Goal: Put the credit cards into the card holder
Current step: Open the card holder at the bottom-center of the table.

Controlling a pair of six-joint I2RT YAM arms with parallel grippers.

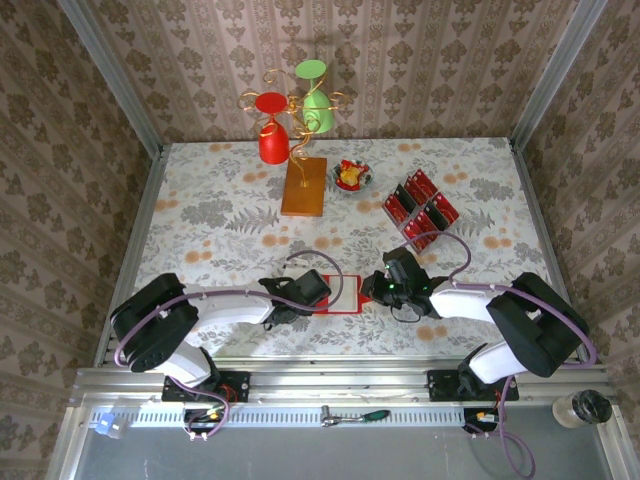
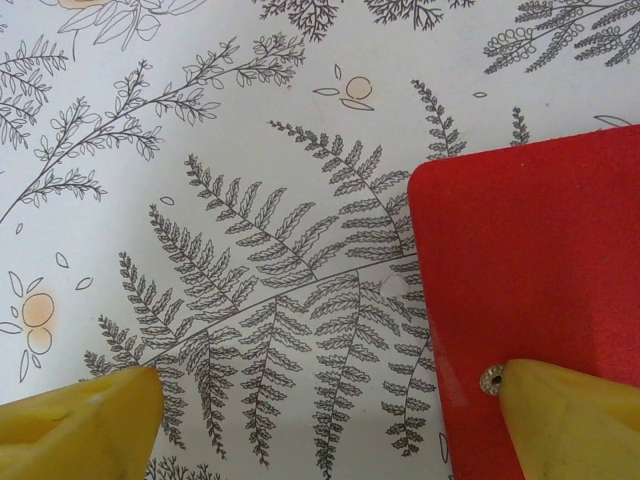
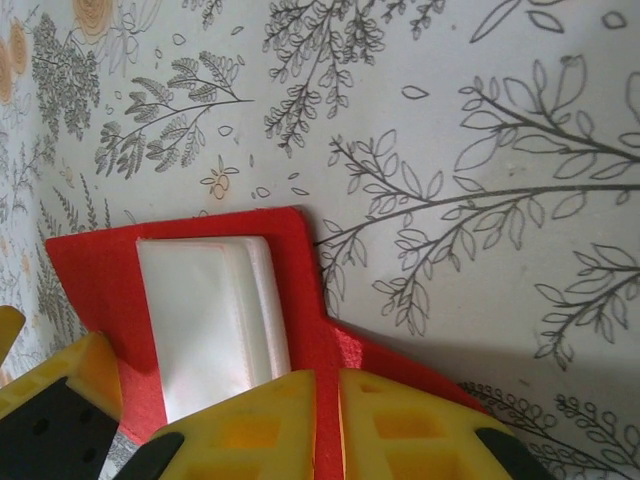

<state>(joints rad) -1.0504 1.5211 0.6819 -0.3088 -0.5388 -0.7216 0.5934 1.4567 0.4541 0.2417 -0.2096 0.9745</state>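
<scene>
Two grippers meet at the card holder (image 1: 342, 295), which lies flat on the flowery table (image 1: 200, 200), low in the middle of the top view. It is a red folder, and its pale inside faces up.

The right gripper (image 3: 325, 420) has its yellow fingers (image 3: 250, 430) slightly apart over a red flap of the holder, at the bottom of the right wrist view. It is not yet pinching that edge.

The left gripper (image 2: 320, 430) has its jaws spread wide. One finger is in the lower left corner of the left wrist view, over bare table. The other is in the lower right corner, over the red holder. It grips nothing.

The credit cards (image 1: 420, 207) sit in a bunch toward the upper right of the top view, well apart from the holder. They are red with black bands. No card can be seen inside the holder, and no gripper has a card. So the job looks to be only at the start: every card has yet to be picked up and slid in.
</scene>
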